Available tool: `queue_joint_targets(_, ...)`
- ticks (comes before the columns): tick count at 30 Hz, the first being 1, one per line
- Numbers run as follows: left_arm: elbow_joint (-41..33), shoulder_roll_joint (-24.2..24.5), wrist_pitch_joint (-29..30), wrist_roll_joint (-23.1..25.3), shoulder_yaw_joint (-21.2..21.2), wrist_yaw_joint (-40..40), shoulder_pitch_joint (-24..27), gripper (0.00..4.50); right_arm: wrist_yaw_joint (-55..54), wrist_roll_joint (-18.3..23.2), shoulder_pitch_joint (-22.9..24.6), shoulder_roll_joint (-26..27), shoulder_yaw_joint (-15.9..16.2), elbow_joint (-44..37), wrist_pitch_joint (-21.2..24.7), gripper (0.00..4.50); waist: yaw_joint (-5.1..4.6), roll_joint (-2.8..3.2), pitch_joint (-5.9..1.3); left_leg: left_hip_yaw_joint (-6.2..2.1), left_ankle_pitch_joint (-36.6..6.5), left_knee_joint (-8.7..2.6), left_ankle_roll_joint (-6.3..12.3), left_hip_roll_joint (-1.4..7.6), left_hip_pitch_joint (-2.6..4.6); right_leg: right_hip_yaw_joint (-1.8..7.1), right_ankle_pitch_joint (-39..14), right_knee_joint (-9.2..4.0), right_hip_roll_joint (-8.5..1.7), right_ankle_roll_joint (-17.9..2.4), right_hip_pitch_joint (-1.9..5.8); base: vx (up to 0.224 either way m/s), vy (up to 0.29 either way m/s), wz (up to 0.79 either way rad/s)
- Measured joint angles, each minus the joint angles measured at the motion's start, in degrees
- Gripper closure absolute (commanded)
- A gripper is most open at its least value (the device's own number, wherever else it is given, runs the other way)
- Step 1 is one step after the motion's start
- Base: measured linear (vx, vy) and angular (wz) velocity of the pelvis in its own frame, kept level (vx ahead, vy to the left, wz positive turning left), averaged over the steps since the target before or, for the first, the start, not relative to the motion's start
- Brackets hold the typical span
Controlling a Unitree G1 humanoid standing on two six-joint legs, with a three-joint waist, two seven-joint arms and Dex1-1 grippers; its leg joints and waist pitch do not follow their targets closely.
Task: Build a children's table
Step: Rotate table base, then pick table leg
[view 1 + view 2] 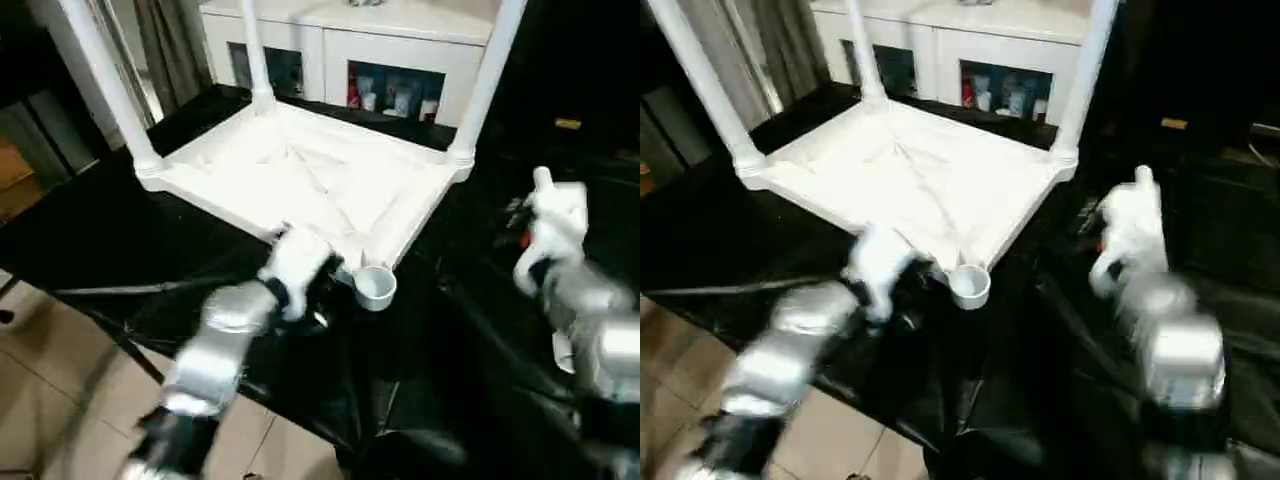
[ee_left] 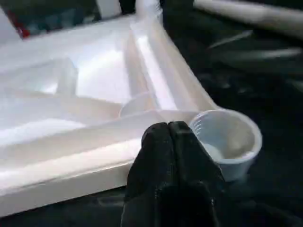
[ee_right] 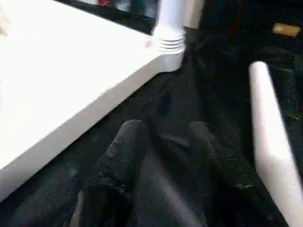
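Tabletop (image 1: 300, 180): white plastic, upside down on black-covered worktop (image 1: 120, 240), ribbed underside up. Three legs standing in corner sockets: far left (image 1: 105, 80), far middle (image 1: 255, 60), far right (image 1: 485, 80). Near corner socket (image 1: 375, 286): empty, round, open upward. Fourth leg (image 3: 272, 137): lying loose on the black cover, apart from the tabletop. Left claw (image 2: 171, 137): fingers pressed together, gripping nothing, just beside the empty socket. Right claw (image 3: 163, 137): fingers parted, empty, above the black cover between tabletop edge and loose leg. White cabinet (image 1: 390, 50) behind.
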Motion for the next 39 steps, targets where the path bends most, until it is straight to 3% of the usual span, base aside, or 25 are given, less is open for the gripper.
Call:
queue_joint_targets(4, -5.43, 2.84, 5.26, -4.2, 1.89, -4.1, 1.26, 4.05, 0.2, 0.96, -4.26, -3.01, -2.88, 7.06, 3.95, 2.13, 0.76, -0.38, 0.07, 0.06, 0.07, 0.1, 0.09, 0.0, -0.01, 0.02, -0.03, 0.14, -0.03, -0.02, -0.01, 0.0, 0.0, 0.0)
queue_joint_targets(5, -6.22, 3.85, 5.96, -4.69, 1.7, -4.96, 1.25, 3.83, 0.83, 1.35, -4.85, -3.63, -2.78, 8.96, 4.54, 1.97, 0.83, -0.45, 0.11, 0.06, 0.08, 0.16, 0.1, 0.0, -0.01, 0.04, -0.03, 0.22, -0.03, -0.02, -0.03, 0.0, 0.0, 0.0)
queue_joint_targets(9, -8.53, 7.32, 7.97, -5.81, 1.67, -7.97, 1.38, 3.66, 3.54, 1.41, -5.85, -6.63, -2.34, 14.35, 5.43, 1.76, 1.27, -0.8, 0.23, 0.12, 0.08, 0.26, 0.1, 0.01, 0.02, 0.07, -0.03, 0.34, -0.06, -0.02, -0.05, 0.0, 0.0, 0.0)
queue_joint_targets(20, -15.49, 10.59, 12.94, -8.73, 2.07, -9.76, 3.65, 2.82, 6.41, 0.8, -9.46, -12.88, -1.18, 24.52, 6.0, 0.67, 1.62, -2.23, 0.54, 0.17, 0.09, 0.43, 0.09, 0.07, 0.05, 0.05, 0.0, 0.57, -0.07, -0.07, -0.03, 0.0, 0.0, 0.0)
queue_joint_targets(22, -15.84, 10.95, 13.05, -8.85, 2.08, -9.73, 3.71, 2.82, 6.62, 0.67, -9.52, -14.0, -0.55, 25.81, 6.61, 0.67, 1.74, -2.31, 0.53, 0.17, 0.09, 0.45, 0.09, 0.07, 0.06, 0.06, 0.0, 0.57, -0.07, -0.07, -0.01, 0.0, 0.0, 0.0)
queue_joint_targets(23, -15.83, 11.14, 12.9, -8.76, 2.06, -9.5, 3.71, 2.48, 7.27, 0.24, -9.51, -14.75, 0.41, 26.32, 7.09, 0.61, 1.74, -2.34, 0.55, 0.17, 0.09, 0.46, 0.09, 0.07, 0.05, 0.06, 0.0, 0.58, -0.07, -0.07, -0.02, 0.0, 0.0, 0.0)
queue_joint_targets(25, -15.83, 11.32, 12.32, -8.36, 1.89, -8.84, 3.7, 2.42, 9.05, -0.24, -9.48, -15.78, 1.78, 27.72, 8.36, 0.61, 1.72, -2.48, 0.53, 0.17, 0.09, 0.46, 0.09, 0.09, 0.06, 0.04, 0.0, 0.59, -0.07, -0.07, -0.02, 0.0, 0.0, 0.0)
queue_joint_targets(34, -16.72, 11.77, 12.38, -8.3, 0.75, -8.38, 3.98, 2.42, 11.49, -0.58, -9.36, -16.49, 2.85, 36.61, 10.59, 0.61, 1.62, -3.38, 0.45, 0.23, 0.1, 0.51, 0.1, 0.15, 0.07, 0.04, 0.01, 0.67, -0.06, -0.09, -0.04, 0.0, 0.0, 0.0)
queue_joint_targets(35, -17.56, 11.93, 12.47, -8.38, 0.36, -8.41, 4.38, 2.45, 11.63, -0.57, -9.37, -16.73, 3.3, 38.23, 10.97, 0.92, 1.65, -3.59, 0.44, 0.23, 0.1, 0.52, 0.1, 0.17, 0.07, 0.02, 0.01, 0.67, -0.06, -0.09, -0.03, 0.0, 0.0, 0.0)
queue_joint_targets(39, -18.13, 12.28, 12.85, -8.46, -0.6, -8.45, 4.89, 2.45, 12.85, -0.48, -9.52, -17.15, 3.74, 40.34, 10.96, 1.17, 1.64, -4.06, 0.37, 0.26, 0.1, 0.6, 0.1, 0.21, 0.09, 0.01, 0.02, 0.7, -0.06, -0.1, 0.0, 0.0, 0.0, 0.0)
